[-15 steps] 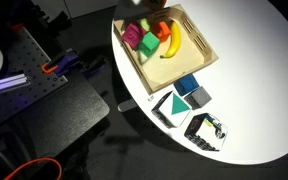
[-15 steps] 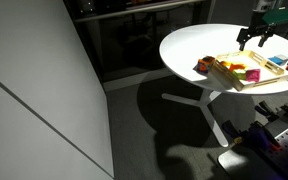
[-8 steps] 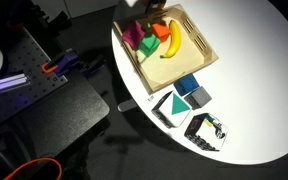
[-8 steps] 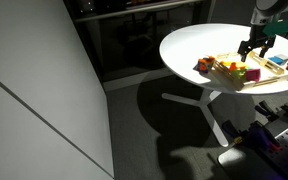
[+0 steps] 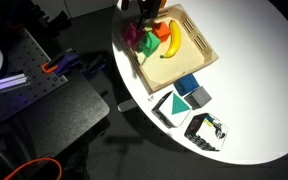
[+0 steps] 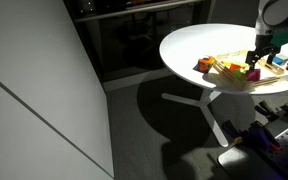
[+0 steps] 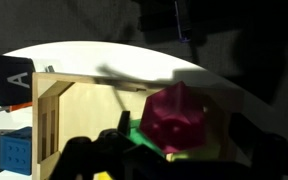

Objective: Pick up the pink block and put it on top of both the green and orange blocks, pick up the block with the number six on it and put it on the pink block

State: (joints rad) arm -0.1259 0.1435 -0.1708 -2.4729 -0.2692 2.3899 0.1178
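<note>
A pink block [image 7: 179, 118] lies in a wooden tray [image 5: 202, 60], leaning on a green block [image 7: 142, 142]. In an exterior view the pink block [image 5: 132, 36] and green block [image 5: 147, 46] sit at the tray's left end, with an orange block [image 5: 161, 29] beside my gripper [image 5: 147, 15]. My gripper [image 7: 174, 162] is open, low over the tray, its dark fingers [image 7: 84, 155] standing either side of the pink block without closing on it. It also shows in an exterior view [image 6: 256, 62]. No number six is readable on any block.
A yellow banana [image 5: 172, 42] lies in the tray beside the blocks. A blue block, a gray block and printed blocks [image 5: 171, 106] lie on the white round table [image 5: 264, 60] near its edge. The tray's slatted wall [image 7: 49, 120] stands left of the blocks.
My gripper has come down from above the tray's far end to just over the pink and green blocks. The blocks have not moved.
</note>
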